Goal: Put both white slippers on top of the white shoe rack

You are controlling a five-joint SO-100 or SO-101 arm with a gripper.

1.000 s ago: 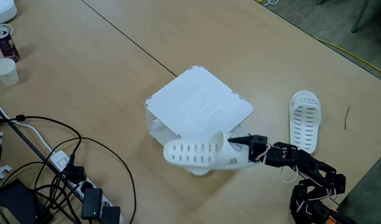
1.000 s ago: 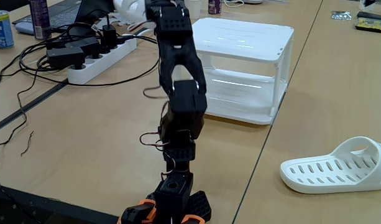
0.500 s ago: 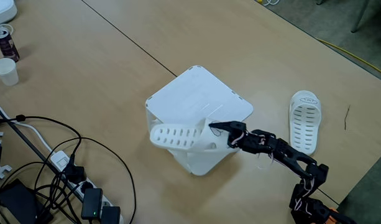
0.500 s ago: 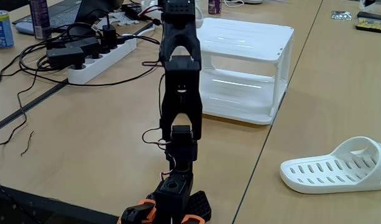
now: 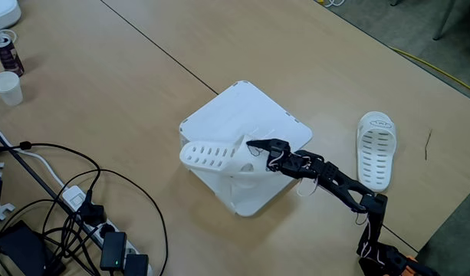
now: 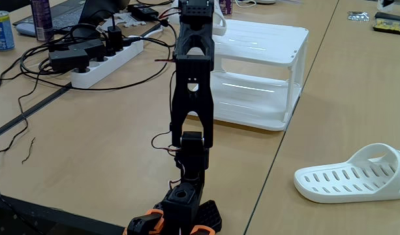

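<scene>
In a fixed view from above, the white shoe rack [image 5: 258, 115] stands mid-table. My gripper [image 5: 250, 144] is shut on the strap end of one white slipper [image 5: 208, 155]. It holds that slipper tilted over the rack's left front corner, heel pointing left past the edge. The other white slipper [image 5: 375, 148] lies flat on the table to the right of the rack. In a fixed view from behind the arm, the black arm [image 6: 190, 98] rises in front of the rack [image 6: 265, 36]. There the loose slipper [image 6: 356, 177] rests at the lower right, and the fingers are hidden.
Cables and a power strip [image 5: 112, 245] crowd the lower left, with a paper cup [image 5: 7, 87] and a can [image 5: 6, 52] at the far left. A white power strip [image 6: 102, 65] and a blue can [image 6: 0, 29] lie left of the arm. The table edge [image 5: 419, 65] runs along the upper right.
The arm has stretched out and moved down and left. The held slipper has gone from beside the rack's near corner to above the rack's top. The other slipper has not moved.
</scene>
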